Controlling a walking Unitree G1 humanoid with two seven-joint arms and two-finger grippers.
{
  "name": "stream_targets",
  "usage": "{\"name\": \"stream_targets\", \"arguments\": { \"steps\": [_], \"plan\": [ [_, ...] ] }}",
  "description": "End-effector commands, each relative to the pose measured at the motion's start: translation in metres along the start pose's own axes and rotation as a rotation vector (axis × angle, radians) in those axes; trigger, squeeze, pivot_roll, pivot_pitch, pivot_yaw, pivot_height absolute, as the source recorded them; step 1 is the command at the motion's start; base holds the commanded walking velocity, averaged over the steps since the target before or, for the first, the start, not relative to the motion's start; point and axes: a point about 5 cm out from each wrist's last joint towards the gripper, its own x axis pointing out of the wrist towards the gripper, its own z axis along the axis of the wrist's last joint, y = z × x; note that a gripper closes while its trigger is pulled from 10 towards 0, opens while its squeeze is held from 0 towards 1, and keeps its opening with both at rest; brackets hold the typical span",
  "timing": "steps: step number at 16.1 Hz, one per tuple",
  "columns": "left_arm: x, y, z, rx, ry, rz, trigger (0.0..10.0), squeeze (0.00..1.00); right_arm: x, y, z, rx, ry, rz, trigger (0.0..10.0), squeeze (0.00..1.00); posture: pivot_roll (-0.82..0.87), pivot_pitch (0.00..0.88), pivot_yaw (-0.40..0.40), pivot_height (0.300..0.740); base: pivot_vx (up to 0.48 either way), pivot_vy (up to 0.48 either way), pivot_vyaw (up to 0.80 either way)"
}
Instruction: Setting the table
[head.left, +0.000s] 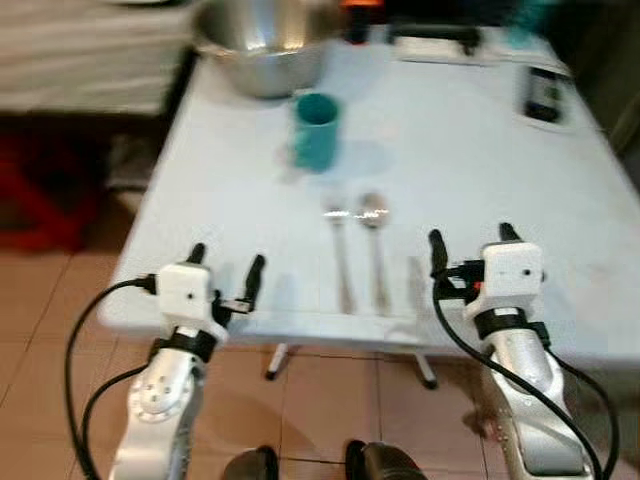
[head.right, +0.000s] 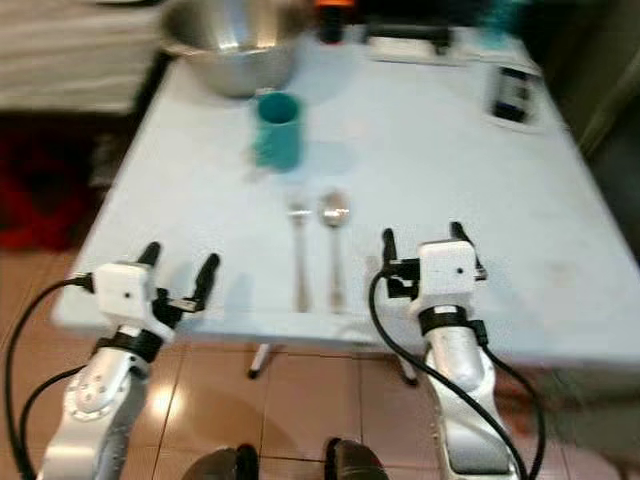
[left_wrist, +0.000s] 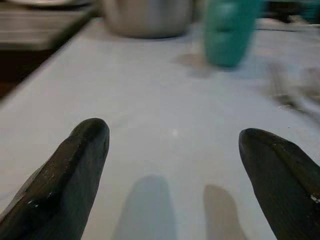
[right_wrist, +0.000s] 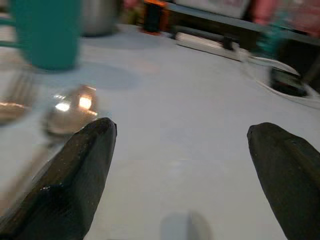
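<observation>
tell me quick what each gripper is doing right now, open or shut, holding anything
Left gripper: open, holding nothing, at the near edge of the table.
Right gripper: open, holding nothing, just right of the spoon.

White table carries steel bowl, teal cup, fork, spoon.

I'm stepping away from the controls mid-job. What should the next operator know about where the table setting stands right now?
Left hand: open, holding nothing, over the table's near left edge.
Right hand: open, holding nothing, over the near edge to the right of the cutlery.
Fork and spoon lie side by side at the near middle, handles toward the robot, fork on the left.
Teal cup stands upright beyond them; a metal bowl sits at the far edge behind it.
Done: cup, fork and spoon appear placed.
Left: probably bringing the bowl to the place setting, if it is wanted there.
</observation>
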Motion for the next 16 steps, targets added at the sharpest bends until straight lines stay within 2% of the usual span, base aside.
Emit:
{"name": "stream_targets", "arguments": {
  "steps": [1,4,8,16],
  "plan": [
    [-0.0032,-0.0008,-0.0027,-0.001,0.016,0.001,10.0,0.00,-0.0024,-0.0025,0.0017,-0.002,-0.009,-0.007,10.0,0.00,-0.11,0.237,0.005,0.740,0.000,0.000,0.46],
    [-0.0031,0.0042,-0.0053,0.007,0.042,0.031,10.0,0.00,-0.0029,-0.0001,0.0008,0.008,-0.005,-0.002,10.0,0.00,-0.11,0.238,0.007,0.740,0.000,0.000,0.15],
    [-0.0006,0.0010,-0.0039,0.005,0.034,0.007,10.0,0.00,-0.0029,0.0005,0.0008,0.018,-0.006,-0.007,10.0,0.00,-0.11,0.238,0.009,0.740,0.000,0.000,0.00],
    [0.0005,0.0008,-0.0032,0.002,0.035,0.002,10.0,0.00,-0.0033,0.0014,0.0009,0.023,-0.008,-0.009,10.0,0.00,-0.11,0.240,0.015,0.740,0.000,0.337,0.00]
  ]
}}
